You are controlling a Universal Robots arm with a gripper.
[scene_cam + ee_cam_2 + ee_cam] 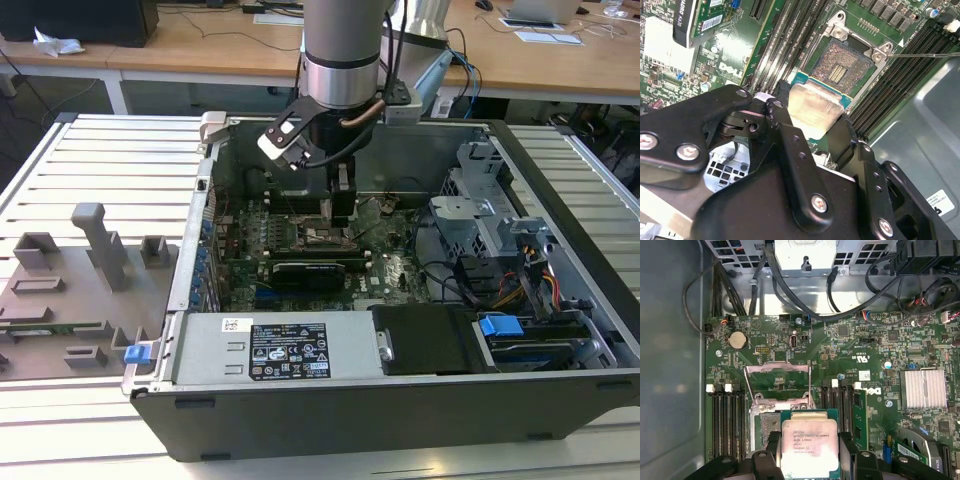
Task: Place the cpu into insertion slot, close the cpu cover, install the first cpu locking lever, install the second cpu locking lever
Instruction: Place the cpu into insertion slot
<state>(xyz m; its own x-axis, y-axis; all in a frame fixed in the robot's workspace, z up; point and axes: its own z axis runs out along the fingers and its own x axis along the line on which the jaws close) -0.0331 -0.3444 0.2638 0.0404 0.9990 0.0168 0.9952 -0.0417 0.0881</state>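
- At the exterior view's left, a grey fixture plate (70, 312) lies on the slatted table beside the open computer case (300, 405). It carries several grey holders, and a blue clip (138, 352) sits at the corner nearest the case.
- Along the case's front edge lies a grey power supply (210, 350) with a printed label.
- In the middle of the exterior view, the arm (342, 50) reaches down into the case, with the gripper (340, 205) low over the green motherboard (400, 270), just behind a long black card (310, 270).
- The jaws are clamped on the cpu (805, 445), one black finger against each of two opposite edges; the fingers (847, 452) show in both wrist views.
- The cpu (815, 107), silver top up, is held over one edge of the insertion slot (840, 67), whose field of contacts lies mostly uncovered; whether chip and socket touch, I cannot tell.
- In the first wrist view the cpu cover (777, 382) is swung open on the far side of the insertion slot (766, 424).
- A thin locking lever (925, 55) stretches away from one socket corner.
- Long memory slots (725, 422) flank the socket on both sides.
- At the exterior view's right stands a metal drive cage (480, 200).
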